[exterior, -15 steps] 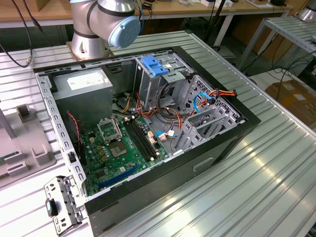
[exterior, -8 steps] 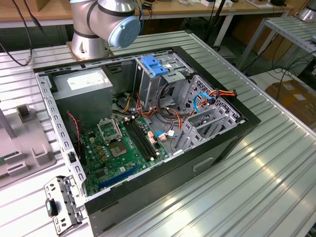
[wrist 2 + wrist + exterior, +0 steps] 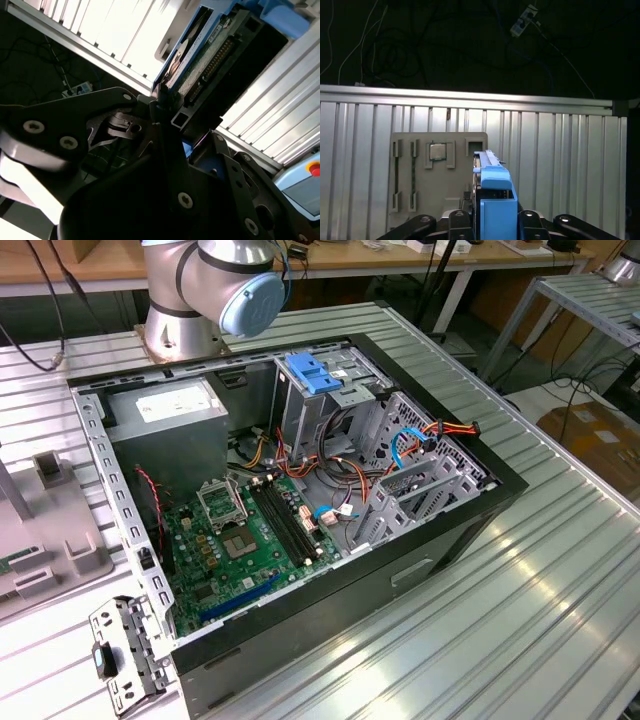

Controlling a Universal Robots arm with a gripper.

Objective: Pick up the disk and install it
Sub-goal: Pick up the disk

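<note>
The computer case (image 3: 440, 530) has a black shell and a bare grey metal interior. The motherboard (image 3: 240, 540) is green, with black memory slots and one blue slot. The power supply (image 3: 170, 435) is grey with a white sticker. The cage latch (image 3: 313, 373), on the far side, is blue. The cable bundle (image 3: 455, 430) has orange, yellow, red and black strands. The table (image 3: 520, 610) is silver, ribbed in parallel lines. The fixture plate (image 3: 50, 540), at the exterior view's left, is grey. The joint cap (image 3: 252, 302) is light blue on a silver arm. The disk (image 3: 492, 187) has blue rails. The gripper (image 3: 493, 217) is black.
</note>
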